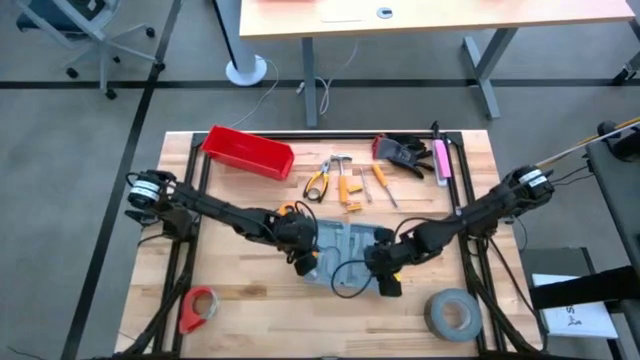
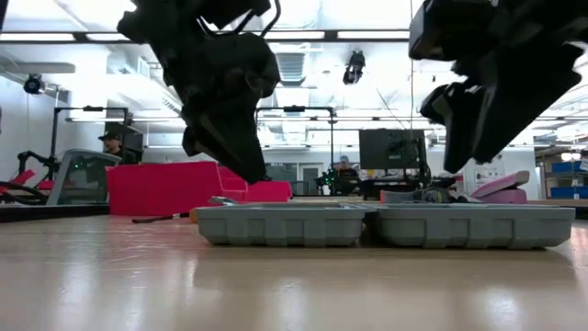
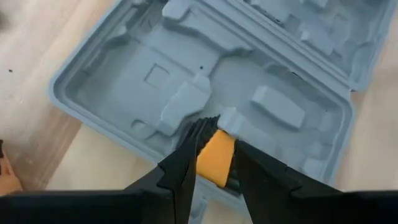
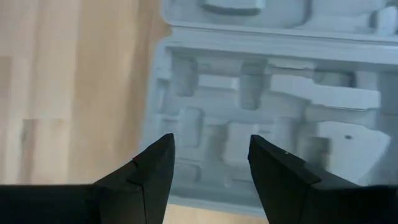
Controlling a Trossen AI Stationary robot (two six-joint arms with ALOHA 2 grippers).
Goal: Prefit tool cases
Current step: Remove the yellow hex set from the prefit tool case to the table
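The grey-blue tool case [image 1: 345, 255] lies open and flat on the wooden table, its moulded recesses facing up; the low view shows both halves [image 2: 386, 225] resting on their backs. My left gripper [image 3: 217, 142] hangs over the case's left half [image 3: 186, 93], shut on a small orange tool [image 3: 214, 163]. My right gripper [image 4: 205, 165] hangs open over the case's right half [image 4: 280, 112] with nothing between its fingers. In the high view the two grippers [image 1: 305, 258] [image 1: 385, 278] stand over the case's near side. My left gripper pinches the orange tool's body [image 3: 216, 155] between its two fingers. They come from above, slanting down toward the case. A black ribbed end [image 3: 202, 127] of the tool sticks out past the fingertips. The tool is lifted clear of the case.
Behind the case lie pliers [image 1: 318, 180], small orange tools [image 1: 350, 190], a screwdriver [image 1: 385, 185], a black and red item [image 1: 400, 152] and a pink one [image 1: 441, 160]. A red bin [image 1: 248, 152] stands far left. A red tape roll [image 1: 198, 308] and a grey one [image 1: 452, 312] lie near the front.
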